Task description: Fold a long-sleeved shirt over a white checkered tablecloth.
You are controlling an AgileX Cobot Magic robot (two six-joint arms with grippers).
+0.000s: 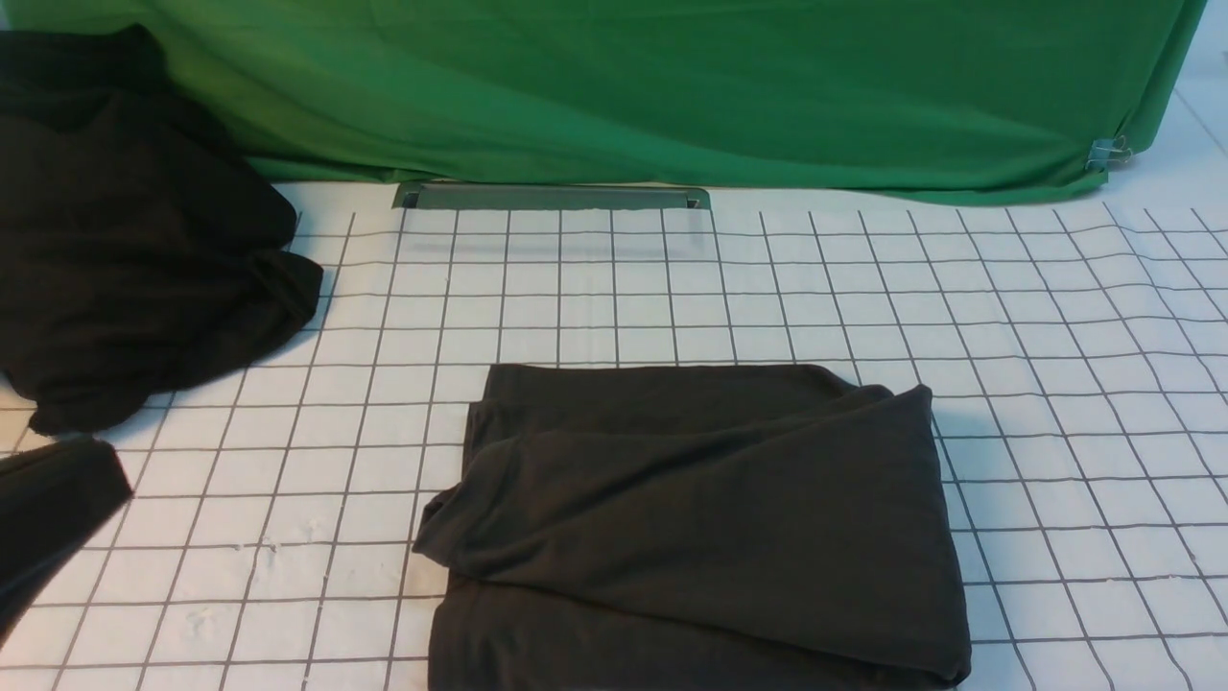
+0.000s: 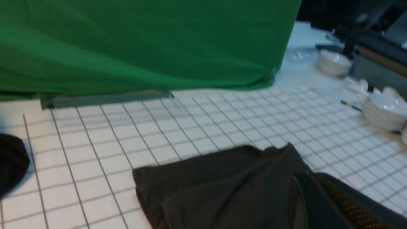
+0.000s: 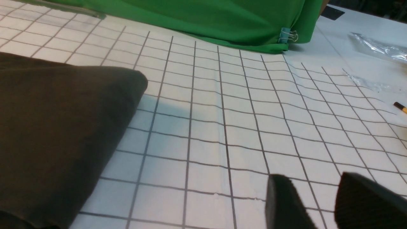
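Observation:
The long-sleeved shirt lies folded into a dark charcoal rectangle on the white checkered tablecloth, near the front edge and a little right of centre. No print shows on it. In the left wrist view my left gripper has its fingers pressed together, shut, and shows in front of the shirt's near corner. It pinches no cloth that I can see. My right gripper stands open over bare tablecloth, to the right of the shirt, with nothing between its fingers.
A deeper-black garment is heaped at the left, and a dark blurred shape sits at the left edge. Green cloth hangs along the back above a metal bar. Stacked white bowls stand beyond the tablecloth's right side.

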